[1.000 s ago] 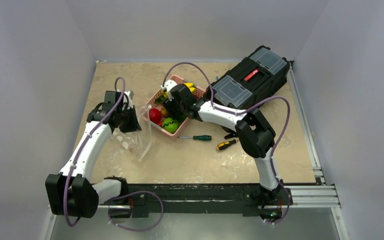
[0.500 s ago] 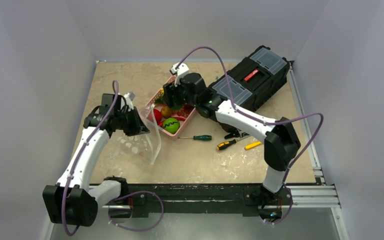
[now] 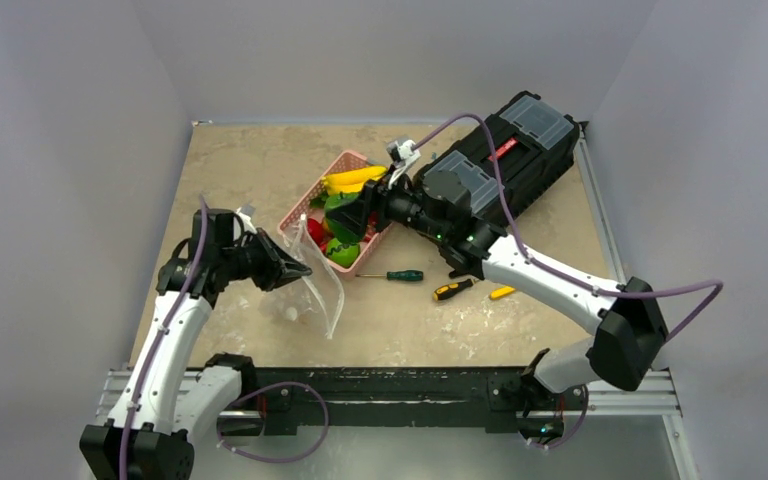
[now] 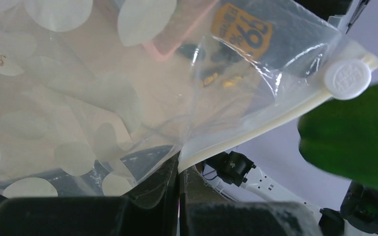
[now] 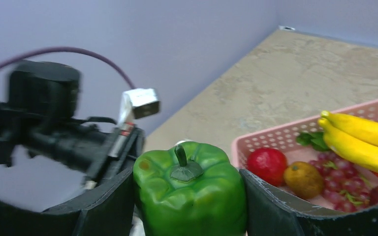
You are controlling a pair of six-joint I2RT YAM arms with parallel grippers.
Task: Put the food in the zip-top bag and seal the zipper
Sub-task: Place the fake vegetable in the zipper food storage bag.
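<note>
My right gripper is shut on a green bell pepper, one piece of the food, and holds it above the middle of the pink basket. In the basket lie yellow bananas, a red fruit, a small orange fruit and grapes. My left gripper is shut on the mouth edge of the zip-top bag, clear with white spots. The cream zipper runs up to its white slider. From above, the bag hangs just left of the pepper.
A black toolbox lies behind the right arm. A green-handled screwdriver, an orange one and a yellow one lie on the table right of the bag. Walls close in on three sides.
The right gripper rose from the basket with the pepper. The left arm swung the bag nearer and rightward, towards the basket's near corner.
</note>
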